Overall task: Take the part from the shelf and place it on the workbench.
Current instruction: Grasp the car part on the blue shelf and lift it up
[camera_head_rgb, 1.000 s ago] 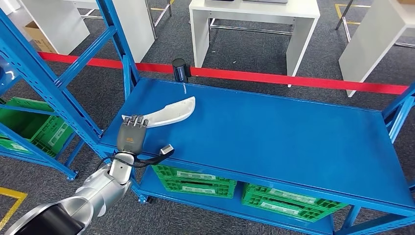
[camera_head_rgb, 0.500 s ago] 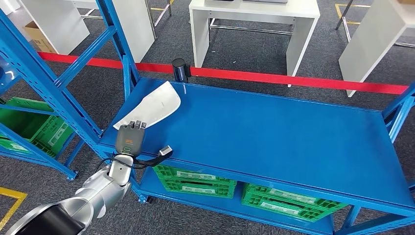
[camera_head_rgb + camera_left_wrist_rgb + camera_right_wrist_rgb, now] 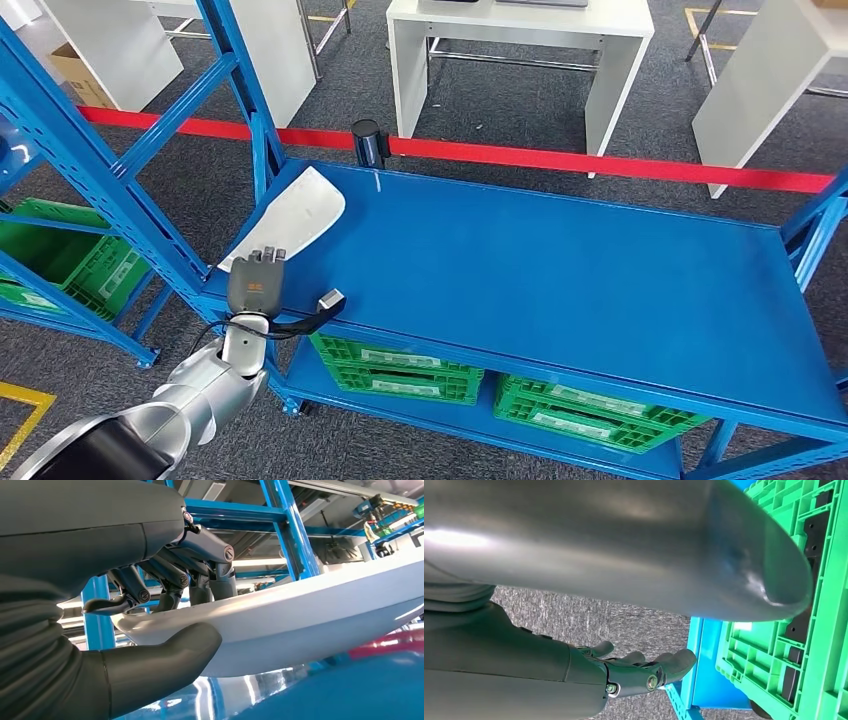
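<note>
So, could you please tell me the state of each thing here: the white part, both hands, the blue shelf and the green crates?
White part: held at its near end, tilted, lifted off the shelf.
Left hand: grips the part, thumb under, fingers over.
Right hand: holds nothing, fingers loosely extended, hanging by a green crate.
Blue shelf: top level bare beyond the part.
Green crates: on the lower level.

We are seeing the curved white plastic part (image 3: 293,217) sitting in the left hand (image 3: 256,284) over the blue metal shelf's (image 3: 560,270) left end, green plastic crates (image 3: 398,372) lying beneath.
</note>
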Controlling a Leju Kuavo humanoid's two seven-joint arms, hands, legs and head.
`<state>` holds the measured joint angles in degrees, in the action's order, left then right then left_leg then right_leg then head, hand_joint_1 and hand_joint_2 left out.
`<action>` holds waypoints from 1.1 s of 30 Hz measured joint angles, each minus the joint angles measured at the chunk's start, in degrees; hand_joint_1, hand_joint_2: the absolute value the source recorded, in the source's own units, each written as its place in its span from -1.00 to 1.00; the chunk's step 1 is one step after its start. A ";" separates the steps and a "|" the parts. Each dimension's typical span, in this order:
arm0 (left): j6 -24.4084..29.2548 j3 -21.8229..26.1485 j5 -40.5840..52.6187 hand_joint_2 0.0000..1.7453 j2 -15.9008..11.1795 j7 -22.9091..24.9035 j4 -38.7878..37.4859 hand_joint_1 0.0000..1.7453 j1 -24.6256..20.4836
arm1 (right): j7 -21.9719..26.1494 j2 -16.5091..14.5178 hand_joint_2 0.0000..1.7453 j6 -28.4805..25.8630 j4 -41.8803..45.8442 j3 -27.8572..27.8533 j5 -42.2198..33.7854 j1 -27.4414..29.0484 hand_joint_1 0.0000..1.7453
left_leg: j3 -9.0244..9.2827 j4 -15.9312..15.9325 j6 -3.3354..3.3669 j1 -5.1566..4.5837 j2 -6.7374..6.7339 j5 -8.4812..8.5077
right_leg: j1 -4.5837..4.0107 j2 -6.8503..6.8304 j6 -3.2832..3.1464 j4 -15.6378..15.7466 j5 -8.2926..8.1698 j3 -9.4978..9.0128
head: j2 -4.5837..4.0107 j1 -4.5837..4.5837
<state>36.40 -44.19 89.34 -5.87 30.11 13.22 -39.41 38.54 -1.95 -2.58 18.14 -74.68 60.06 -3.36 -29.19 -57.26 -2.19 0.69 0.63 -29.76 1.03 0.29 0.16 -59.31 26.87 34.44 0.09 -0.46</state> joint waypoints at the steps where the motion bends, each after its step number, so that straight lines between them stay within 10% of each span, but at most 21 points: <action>1: 0.10 0.00 0.03 1.00 0.01 0.25 0.00 1.00 -0.14 | -0.14 0.00 -1.00 0.00 0.00 -0.01 -0.01 0.00 -1.00 | 0.00 0.00 0.00 0.00 0.00 0.00 | 0.00 0.00 0.00 0.00 0.00 0.00 | 0.00 0.00; 33: 3.51 -8.55 0.52 1.00 1.58 0.27 6.89 1.00 -6.67 | -9.67 -5.00 -1.00 0.00 -3.89 -1.09 -0.55 -1.05 -1.00 | -0.01 -0.06 0.00 -0.02 0.11 0.03 | -0.08 -0.07 0.03 0.00 -0.02 -0.01 | 0.00 -0.01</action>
<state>39.91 -52.74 89.86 -4.30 30.38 20.11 -46.08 28.87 -6.94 -2.58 14.25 -75.77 59.51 -4.41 -29.19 -57.31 -2.18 0.66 0.75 -29.73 0.95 0.22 0.18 -59.31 26.85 34.43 0.09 -0.47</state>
